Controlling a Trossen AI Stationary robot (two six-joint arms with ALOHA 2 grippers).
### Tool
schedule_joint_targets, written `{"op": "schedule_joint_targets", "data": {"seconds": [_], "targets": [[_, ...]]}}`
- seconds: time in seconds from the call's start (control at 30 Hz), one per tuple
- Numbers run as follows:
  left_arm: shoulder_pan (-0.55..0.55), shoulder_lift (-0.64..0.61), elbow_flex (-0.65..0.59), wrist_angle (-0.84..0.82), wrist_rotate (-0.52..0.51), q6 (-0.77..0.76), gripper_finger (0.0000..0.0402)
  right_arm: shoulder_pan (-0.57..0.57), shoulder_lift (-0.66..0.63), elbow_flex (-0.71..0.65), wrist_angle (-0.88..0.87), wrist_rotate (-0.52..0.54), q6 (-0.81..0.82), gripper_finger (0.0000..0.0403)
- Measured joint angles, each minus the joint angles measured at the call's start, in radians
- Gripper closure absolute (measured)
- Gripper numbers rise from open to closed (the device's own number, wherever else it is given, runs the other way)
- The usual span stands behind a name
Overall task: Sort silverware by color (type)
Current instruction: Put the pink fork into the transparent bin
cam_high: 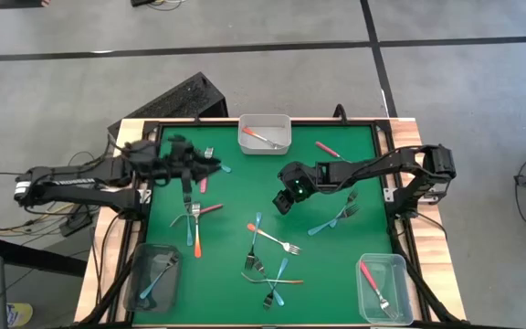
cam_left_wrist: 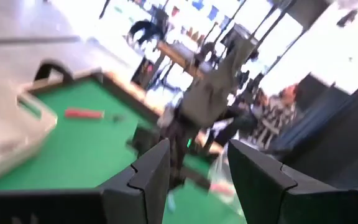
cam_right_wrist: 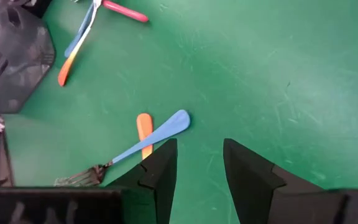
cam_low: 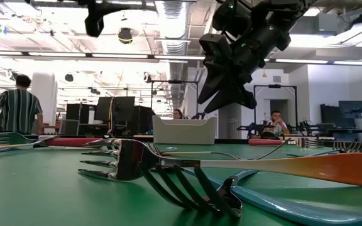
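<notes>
Above the green table [cam_high: 336,265], the right gripper [cam_right_wrist: 197,165] hovers with fingers parted and empty; a crossed blue fork [cam_right_wrist: 145,141] and orange fork [cam_right_wrist: 144,132] lie just beside them, tines partly hidden. Other forks scatter across the table. The left gripper [cam_left_wrist: 194,174], blurred, is likewise released, near the back-left edge.

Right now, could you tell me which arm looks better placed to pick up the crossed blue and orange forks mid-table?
Probably the right: the right gripper hovers open beside the blue fork; the left gripper sits farther off.
</notes>
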Motion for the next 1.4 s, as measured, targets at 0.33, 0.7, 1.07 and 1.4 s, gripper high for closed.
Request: {"op": "schedule_joint_targets", "data": {"seconds": [0.33,0.7,1.07,1.4], "targets": [[0.007,0.013,0.111,-0.054,0.017,0.103,0.0266,-0.004,-0.005,0.000,0.015,-0.009,-0.103,0.0248],[-0.106,0.020,0.119,-0.310,-0.089,0.010,0.0267,-0.001,-0.013,0.000,0.072,-0.161,-0.141,0.0248],[-0.280,0.209,0.117,-0.454,-0.163,-0.158,0.0267,0.036,0.000,0.000,-0.048,-0.077,-0.095,0.0248],[-0.093,0.179,0.251,-0.801,0.003,0.047,0.0267,0.178,0.000,0.000,-0.077,0.123,0.330,0.0248]]}}
